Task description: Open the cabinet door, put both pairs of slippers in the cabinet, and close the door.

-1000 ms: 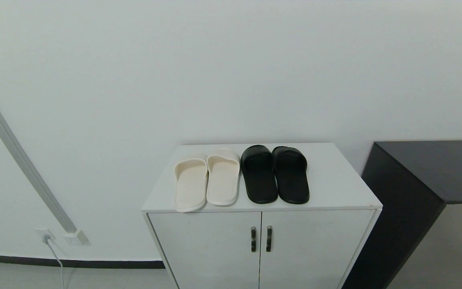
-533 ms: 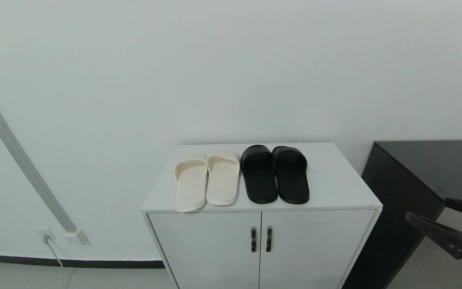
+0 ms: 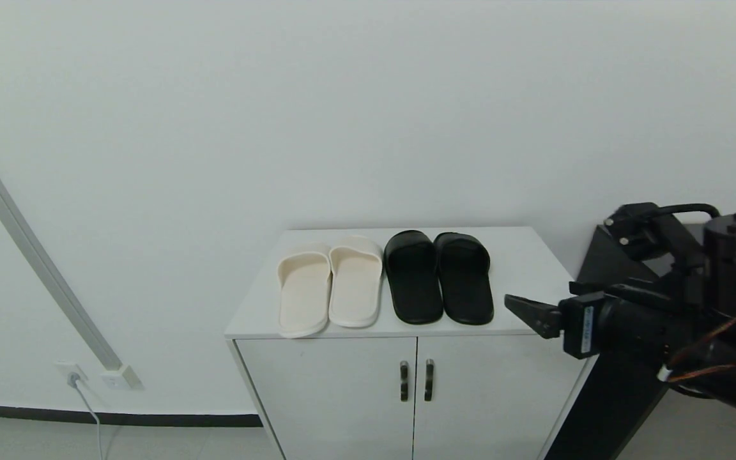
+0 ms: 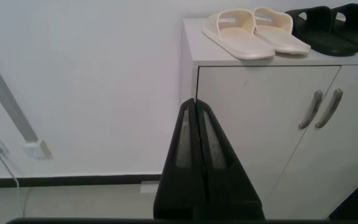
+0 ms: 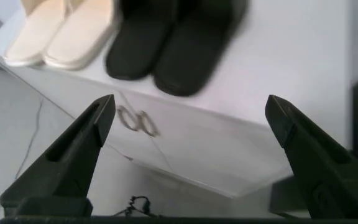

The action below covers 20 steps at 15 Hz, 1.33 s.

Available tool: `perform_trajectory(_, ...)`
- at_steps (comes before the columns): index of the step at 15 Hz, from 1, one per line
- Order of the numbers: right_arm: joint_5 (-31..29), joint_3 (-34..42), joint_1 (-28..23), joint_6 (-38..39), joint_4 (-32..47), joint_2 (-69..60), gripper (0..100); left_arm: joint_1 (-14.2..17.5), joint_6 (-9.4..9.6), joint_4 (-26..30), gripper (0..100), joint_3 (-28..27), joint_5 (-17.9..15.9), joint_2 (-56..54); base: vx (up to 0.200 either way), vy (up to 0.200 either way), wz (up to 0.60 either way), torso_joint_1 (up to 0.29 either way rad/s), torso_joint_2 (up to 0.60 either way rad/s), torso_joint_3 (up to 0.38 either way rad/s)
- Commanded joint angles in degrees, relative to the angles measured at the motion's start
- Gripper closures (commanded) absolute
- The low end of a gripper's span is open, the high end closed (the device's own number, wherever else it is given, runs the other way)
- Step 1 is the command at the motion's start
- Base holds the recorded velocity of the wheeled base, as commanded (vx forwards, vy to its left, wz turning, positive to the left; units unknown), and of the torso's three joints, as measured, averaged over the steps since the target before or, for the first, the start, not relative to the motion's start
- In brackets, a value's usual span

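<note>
A white cabinet [image 3: 534,281] stands against the wall, its two doors [image 3: 329,390] shut. On its flat top lie a pair of cream slippers [image 3: 342,287] and, touching them on the right, a pair of black slippers [image 3: 438,281], all with heels toward the front edge.

No legible text, number or sign. White sticker [image 3: 588,330] on right gripper [image 5: 190,106] housing, beside cabinet [image 3: 534,275] right front corner: print too small.
</note>
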Motion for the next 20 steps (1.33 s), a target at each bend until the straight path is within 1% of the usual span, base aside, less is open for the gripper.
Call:
perform_trajectory(1, -2.6, -6.6, 2.7, 0.9, 0.0, 9.3, 0, 0.0, -0.03, 0.0, 100, 0.0, 0.0, 0.0, 0.0, 0.0, 0.0, 0.0, 0.0, 0.0)
perform_trajectory(3, -7.2, -12.9, 3.2, 2.1, 0.3, 15.9, 0, 0.0, -0.03, 0.1, 100, 0.0, 0.0, 0.0, 0.0, 0.0, 0.0, 0.0, 0.0, 0.0)
perform_trajectory(6, -11.7, -22.2, 3.2, 2.3, 0.9, 23.9, 0, 0.0, -0.03, 0.1, 100, 0.0, 0.0, 0.0, 0.0, 0.0, 0.0, 0.0, 0.0, 0.0)
perform_trajectory(8, -14.0, -26.1, 2.9, 2.3, 0.9, 27.9, 0, 0.0, -0.03, 0.1, 100, 0.0, 0.0, 0.0, 0.0, 0.0, 0.0, 0.0, 0.0, 0.0)
perform_trajectory(9, -16.3, -30.1, 2.6, 2.3, 0.8, 32.1, 0, 0.0, -0.03, 0.1, 100, 0.0, 0.0, 0.1, 0.0, 0.0, 0.0, 0.0, 0.0, 0.0)
perform_trajectory(14, -19.9, -41.3, 0.9, 2.1, 0.1, 43.9, 0, 0.0, -0.03, 0.1, 100, 0.0, 0.0, 0.0, 0.0, 0.0, 0.0, 0.0, 0.0, 0.0)
perform_trajectory(18, -19.8, -49.8, -1.6, 1.5, 0.6, 50.0, 0, 0.0, -0.03, 0.1, 100, 0.0, 0.0, 0.0, 0.0, 0.0, 0.0, 0.0, 0.0, 0.0)
perform_trajectory(20, -19.4, -54.8, -2.9, -0.7, 0.5, 53.6, 0, 0.0, -0.03, 0.1, 100, 0.0, 0.0, 0.0, 0.0, 0.0, 0.0, 0.0, 0.0, 0.0)
